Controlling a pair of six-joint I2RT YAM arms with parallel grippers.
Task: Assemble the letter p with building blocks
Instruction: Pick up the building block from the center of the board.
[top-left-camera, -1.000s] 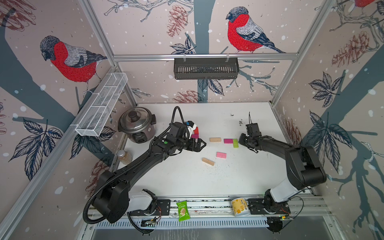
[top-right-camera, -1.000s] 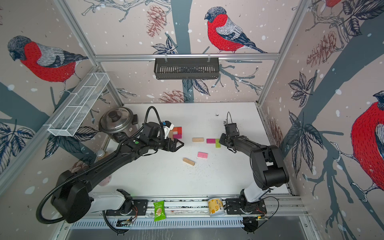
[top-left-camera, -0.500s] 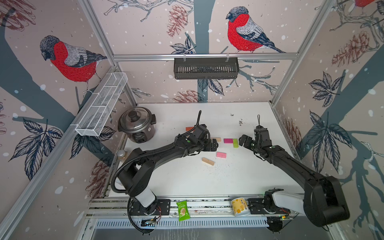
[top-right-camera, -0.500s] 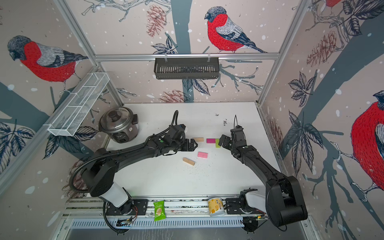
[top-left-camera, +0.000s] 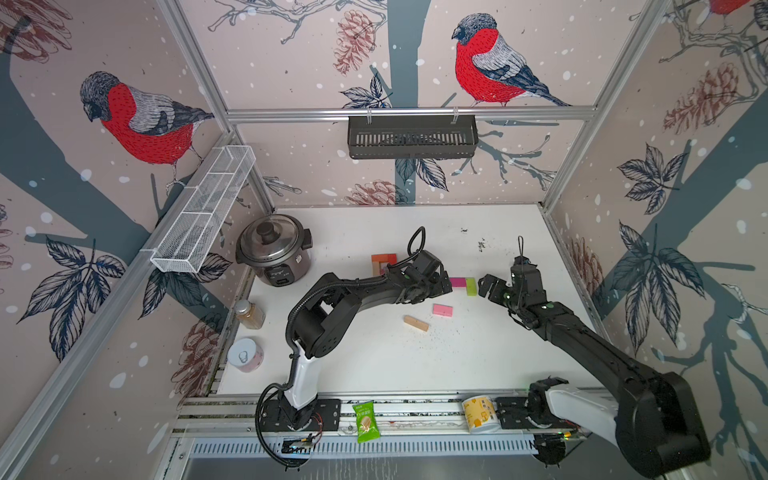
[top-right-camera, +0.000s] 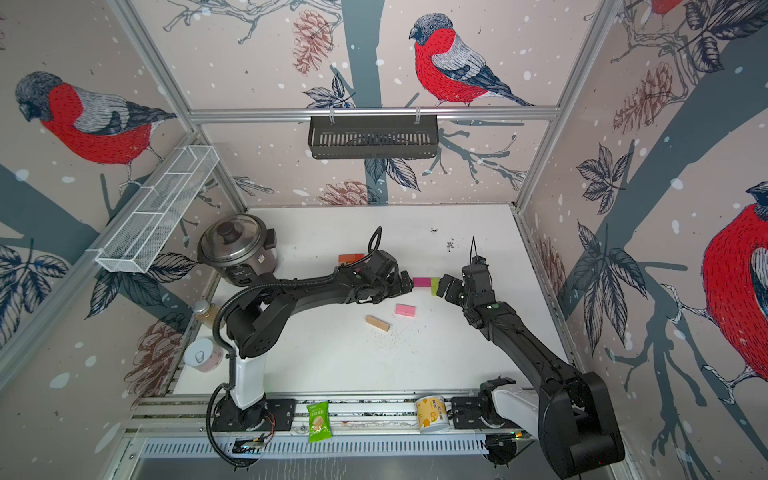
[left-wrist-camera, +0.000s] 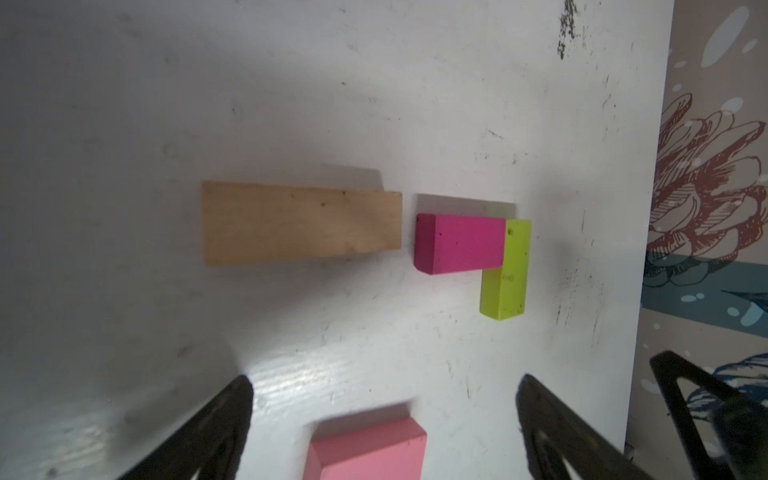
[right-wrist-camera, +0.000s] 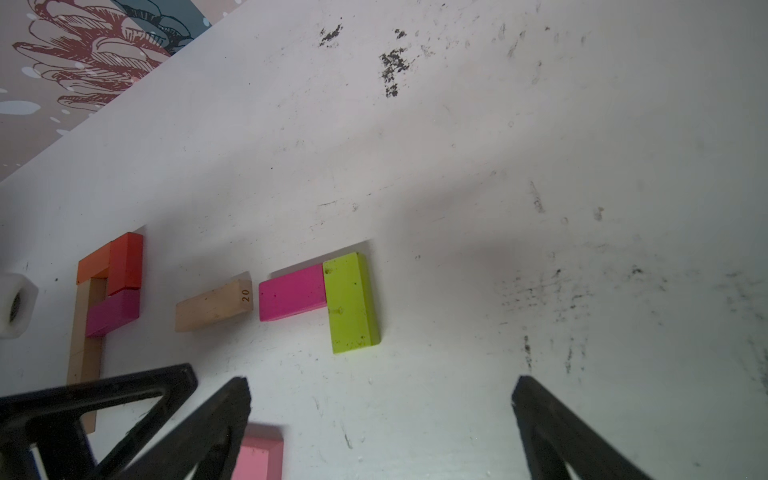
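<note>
A flat letter p (right-wrist-camera: 104, 299) lies on the white table (top-left-camera: 374, 353): a tan stem with an orange, a red and a magenta block as its loop. To its right sit a tan block (left-wrist-camera: 301, 222), a magenta block (left-wrist-camera: 461, 243) and a lime block (left-wrist-camera: 507, 270), the last two touching in an L. My left gripper (left-wrist-camera: 383, 384) hangs open above the table, with a pink block (left-wrist-camera: 368, 451) below it, between its fingers. My right gripper (right-wrist-camera: 380, 385) is open and empty, just right of the lime block (top-left-camera: 471, 286). A second tan block (top-left-camera: 415, 323) lies nearer the front.
A rice cooker (top-left-camera: 272, 249) stands at the back left, with a jar (top-left-camera: 249, 314) and a can (top-left-camera: 245, 354) along the left edge. A green snack packet (top-left-camera: 365, 420) and a paper cup (top-left-camera: 478, 413) rest on the front rail. The two grippers are close together.
My left gripper has swung right, from the letter p to above the tan block beside the magenta one. My right gripper has opened next to the lime block.
</note>
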